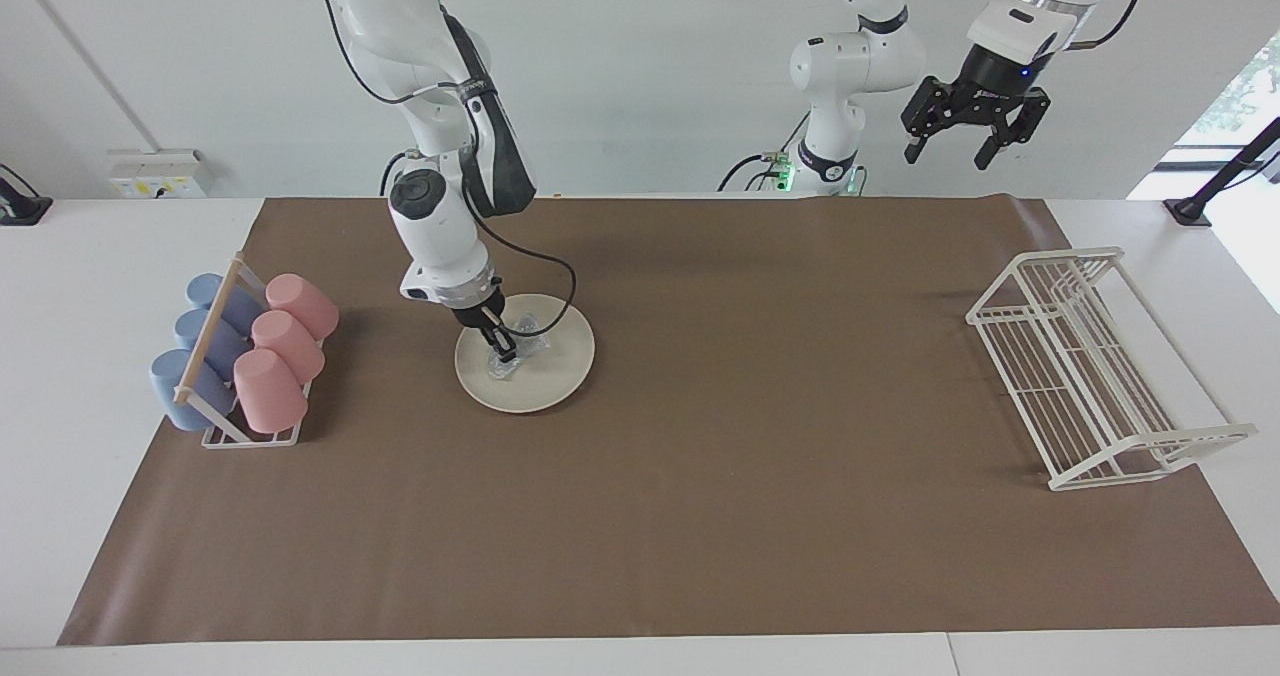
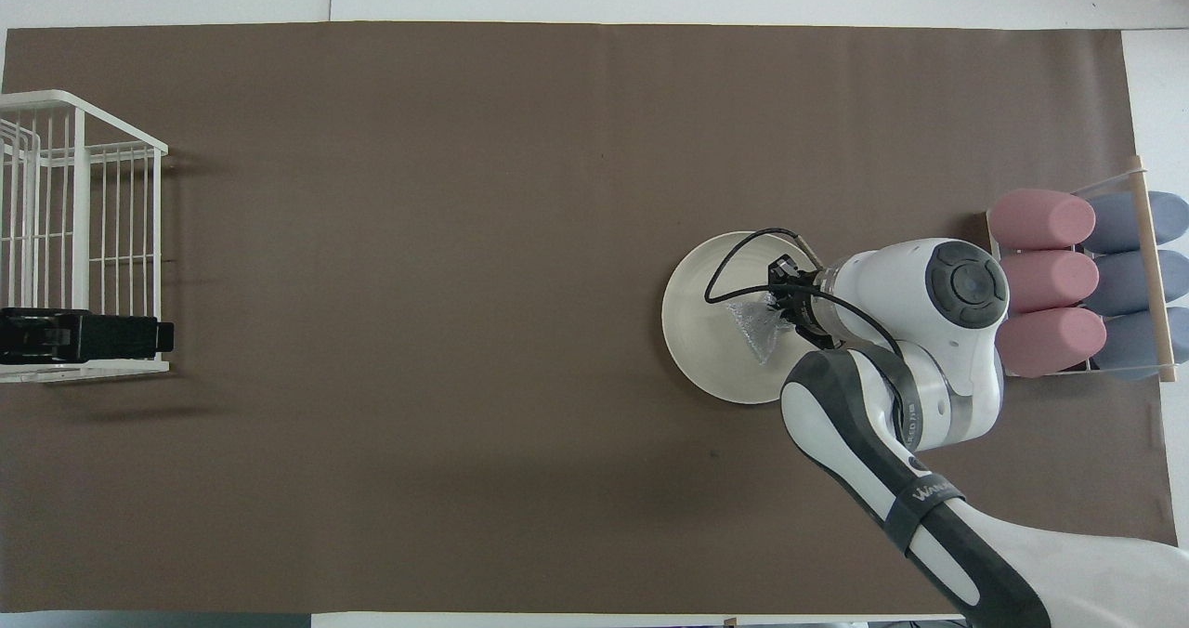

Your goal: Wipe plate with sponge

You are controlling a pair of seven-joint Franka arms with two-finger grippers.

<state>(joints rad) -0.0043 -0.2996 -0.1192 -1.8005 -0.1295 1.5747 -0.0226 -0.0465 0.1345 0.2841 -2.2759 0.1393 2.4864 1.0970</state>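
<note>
Facing view. A round, flat, cream-white plate (image 1: 525,354) with a shallow rim lies on the brown paper table cover (image 1: 700,516), toward the right arm's end of the table. On it rests a small silvery-grey, wrinkly mesh sponge (image 1: 510,356). The right gripper (image 1: 507,352) is down on the plate, its fingers clenched on the sponge. Beside the plate, at the table's right-arm end, a white wire cup rack with a wooden rail (image 1: 222,376) holds six cups lying tilted: three pink plastic cups (image 1: 285,348) in the row next to the plate and three blue plastic cups (image 1: 200,341) in the outer row. At the left arm's end stands a white wire dish rack (image 1: 1090,371); nothing shows in it. The left gripper (image 1: 972,146) hangs high in the air at that end, jaws spread apart, holding nothing; that arm waits.

Overhead view. The plate (image 2: 706,331) carries the sponge (image 2: 757,323) near its middle. The right gripper (image 2: 780,307) covers the sponge's edge. The pink cups (image 2: 1045,280) lie side by side, the blue cups (image 2: 1138,280) just beside them. The left gripper (image 2: 139,337) is over the dish rack (image 2: 79,145), at its edge nearest the robots.
</note>
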